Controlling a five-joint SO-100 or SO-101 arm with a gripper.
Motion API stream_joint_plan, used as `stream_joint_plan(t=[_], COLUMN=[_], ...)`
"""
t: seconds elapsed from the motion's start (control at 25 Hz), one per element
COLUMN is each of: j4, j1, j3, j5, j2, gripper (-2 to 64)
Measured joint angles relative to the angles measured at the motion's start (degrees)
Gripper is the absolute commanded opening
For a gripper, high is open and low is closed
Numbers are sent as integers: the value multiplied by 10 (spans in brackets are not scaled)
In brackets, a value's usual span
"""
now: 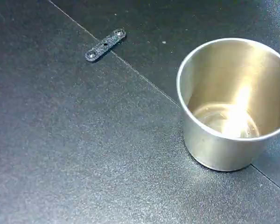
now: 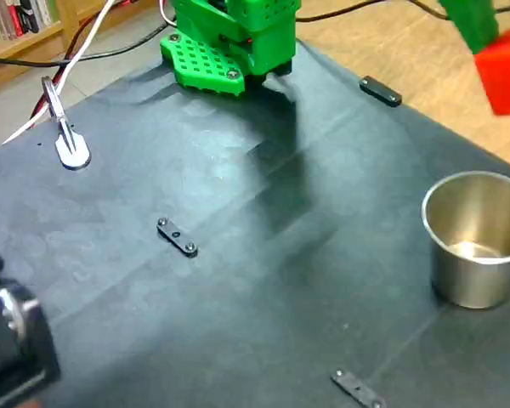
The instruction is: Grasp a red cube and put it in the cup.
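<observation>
A: Where is the red cube (image 2: pixel 505 70) sitting?
B: It is hanging in the air, up above the cup (image 2: pixel 476 259).
A: Is the gripper (image 2: pixel 474 25) squeezing it?
B: A green finger is touching it, but I cannot tell how the jaws are standing.
A: What is left?
B: The cup is looking empty, so the dropping is waiting.

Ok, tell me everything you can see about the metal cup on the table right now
The cup is round, brushed steel by the look of it, with a thin rim and sides tapering slightly toward the base. It stands upright on the dark mat, mouth open upward. Its shiny inside looks empty, with only a bright glare on the bottom. In both fixed views it sits near the right edge, next to a seam in the mat. Nothing but the mat touches it; the red cube is up in the air above it, not inside.
</observation>
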Motion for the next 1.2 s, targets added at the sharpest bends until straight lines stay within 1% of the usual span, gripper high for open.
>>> stream_joint_plan(t=[0.36, 0.56, 0.76, 1.2], j4=[-2, -2, -2, -2], j1=[3, 34, 57, 57], j3=[0, 0, 0, 0], j5=[34, 69, 70, 70], j2=[-26, -57, -81, -123], gripper=[-8, -8, -8, -7])
